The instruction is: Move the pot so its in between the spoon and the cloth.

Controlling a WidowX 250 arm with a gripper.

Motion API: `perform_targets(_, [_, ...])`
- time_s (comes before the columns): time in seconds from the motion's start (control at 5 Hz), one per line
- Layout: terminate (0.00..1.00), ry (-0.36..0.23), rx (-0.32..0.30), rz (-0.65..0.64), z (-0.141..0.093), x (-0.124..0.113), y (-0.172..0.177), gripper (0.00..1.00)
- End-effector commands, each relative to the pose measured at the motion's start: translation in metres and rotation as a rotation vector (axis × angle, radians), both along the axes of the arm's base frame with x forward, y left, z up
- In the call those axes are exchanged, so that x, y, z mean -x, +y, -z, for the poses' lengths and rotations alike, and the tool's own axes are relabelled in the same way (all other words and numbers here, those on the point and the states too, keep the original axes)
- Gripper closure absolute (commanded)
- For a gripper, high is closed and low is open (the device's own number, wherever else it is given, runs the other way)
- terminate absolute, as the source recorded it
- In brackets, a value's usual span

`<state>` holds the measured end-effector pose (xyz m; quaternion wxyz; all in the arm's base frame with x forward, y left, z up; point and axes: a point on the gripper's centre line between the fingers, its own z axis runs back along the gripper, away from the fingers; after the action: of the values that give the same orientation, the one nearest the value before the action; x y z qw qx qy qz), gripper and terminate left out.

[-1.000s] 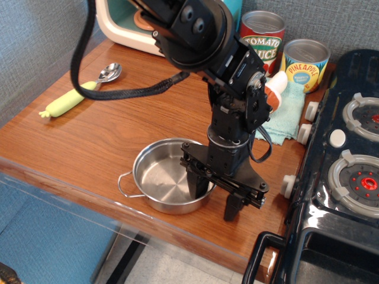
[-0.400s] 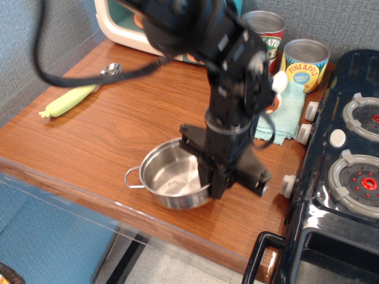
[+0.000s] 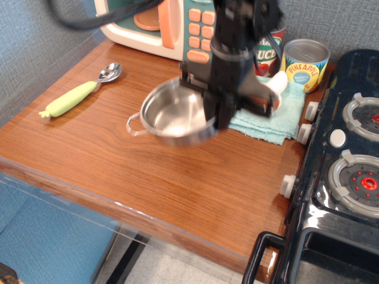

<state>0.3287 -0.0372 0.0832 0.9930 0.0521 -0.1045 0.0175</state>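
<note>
Gripper point(image 3: 214, 113) clamped on pot point(image 3: 175, 113) at right rim, pot tilted, seemingly lifted off surface point(image 3: 177, 183). Spoon point(image 3: 77, 93) well left, cloth point(image 3: 266, 118) just right, partly behind arm. Pot already roughly between; judged next: lower straight down.

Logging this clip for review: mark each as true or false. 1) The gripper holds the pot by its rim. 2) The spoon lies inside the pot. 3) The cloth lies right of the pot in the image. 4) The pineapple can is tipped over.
1) True: the gripper clamps the rim of the pot.
2) False: the spoon lies on the table, left of the pot.
3) True: the cloth is to its right.
4) False: the pineapple can stands upright.
</note>
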Motion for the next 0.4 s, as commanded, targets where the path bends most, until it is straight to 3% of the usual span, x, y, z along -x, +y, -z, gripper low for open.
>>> perform_targets(0.0, [0.00,0.033,-0.036,-0.140,0.013,-0.076,0.054,1.00])
perform_targets(0.2, [0.00,0.084,-0.063,-0.183,0.026,-0.082,0.067,1.00])
